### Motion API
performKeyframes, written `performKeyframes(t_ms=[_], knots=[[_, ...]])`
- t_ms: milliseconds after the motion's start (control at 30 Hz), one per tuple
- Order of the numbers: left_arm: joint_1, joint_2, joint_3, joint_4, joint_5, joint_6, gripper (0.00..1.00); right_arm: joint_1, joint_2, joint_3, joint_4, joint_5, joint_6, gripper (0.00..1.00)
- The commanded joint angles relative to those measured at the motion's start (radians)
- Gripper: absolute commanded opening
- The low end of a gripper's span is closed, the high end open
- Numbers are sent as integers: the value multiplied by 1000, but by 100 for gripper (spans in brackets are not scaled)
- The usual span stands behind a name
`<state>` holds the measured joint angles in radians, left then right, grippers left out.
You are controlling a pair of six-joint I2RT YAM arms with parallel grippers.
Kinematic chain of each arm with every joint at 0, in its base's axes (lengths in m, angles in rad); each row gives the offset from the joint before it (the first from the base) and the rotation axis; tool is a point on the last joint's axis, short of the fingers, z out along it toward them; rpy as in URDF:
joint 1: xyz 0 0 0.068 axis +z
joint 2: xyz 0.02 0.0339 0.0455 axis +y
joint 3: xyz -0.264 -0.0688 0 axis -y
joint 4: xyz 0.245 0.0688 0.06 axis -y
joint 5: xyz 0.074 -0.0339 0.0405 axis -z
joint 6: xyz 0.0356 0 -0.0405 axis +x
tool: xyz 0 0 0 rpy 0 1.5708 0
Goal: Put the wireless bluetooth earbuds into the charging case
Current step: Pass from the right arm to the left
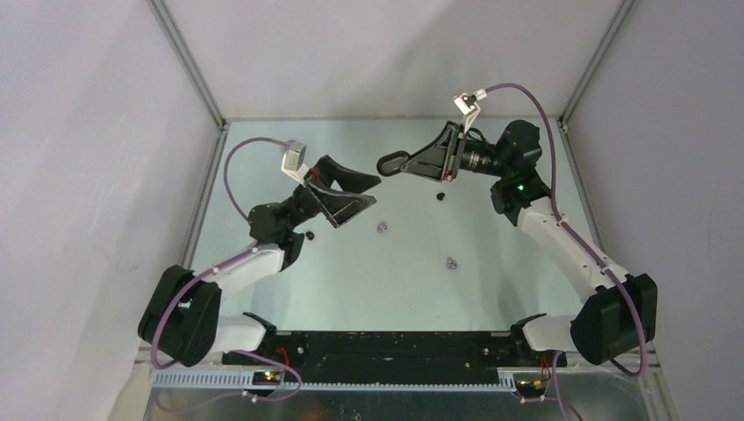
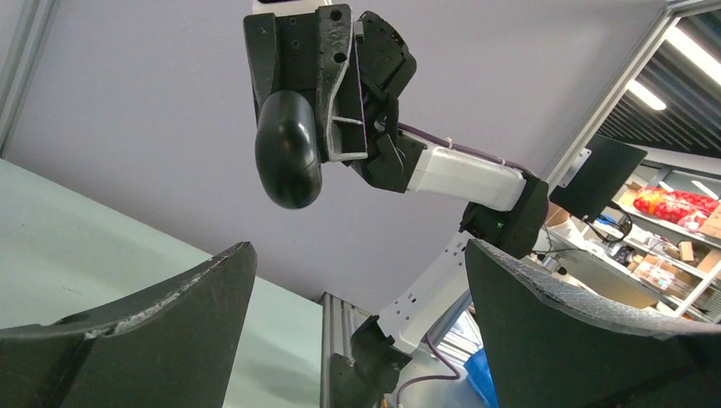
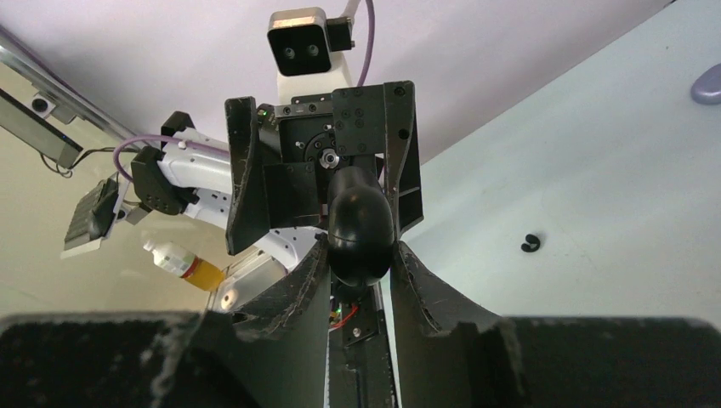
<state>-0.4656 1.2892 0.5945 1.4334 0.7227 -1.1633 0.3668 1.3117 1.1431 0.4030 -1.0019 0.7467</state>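
We record left arm (image 1: 263,261), right arm (image 1: 561,239): white shells, black joints. Purple cables (image 1: 228,172). Green LED (image 1: 519,186) right of centre. On left gripper (image 2: 359,251), black scuffed edges.

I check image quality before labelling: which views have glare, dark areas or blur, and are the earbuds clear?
Top external: even soft light, no hard shadows, earbuds only tiny specks. Left wrist: ceiling lights glare at upper right; the charging case shows a dull sheen. Right wrist: its own fingers fill the bottom, dark with little detail; one black earbud is sharp.
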Motion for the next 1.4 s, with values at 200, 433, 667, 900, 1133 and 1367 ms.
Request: performKeyframes(t_ms=[200,433,667,900,1133,1367], knots=[[-18,4,-4,46,-30,-1,97,66,40,8,58,-3,-20,12],[-30,10,4,27,-23,2,90,89,63,7,78,-3,-18,12],[-45,20,13,18,-12,1,78,104,83,7,85,-3,-21,13],[-48,23,18,6,-10,7,64,110,51,7,13,-10,-91,13],[-48,21,19,-8,-13,14,54,114,4,7,-98,-8,-207,12],[-48,18,23,-37,-12,23,54,116,-20,6,-153,-12,-266,12]])
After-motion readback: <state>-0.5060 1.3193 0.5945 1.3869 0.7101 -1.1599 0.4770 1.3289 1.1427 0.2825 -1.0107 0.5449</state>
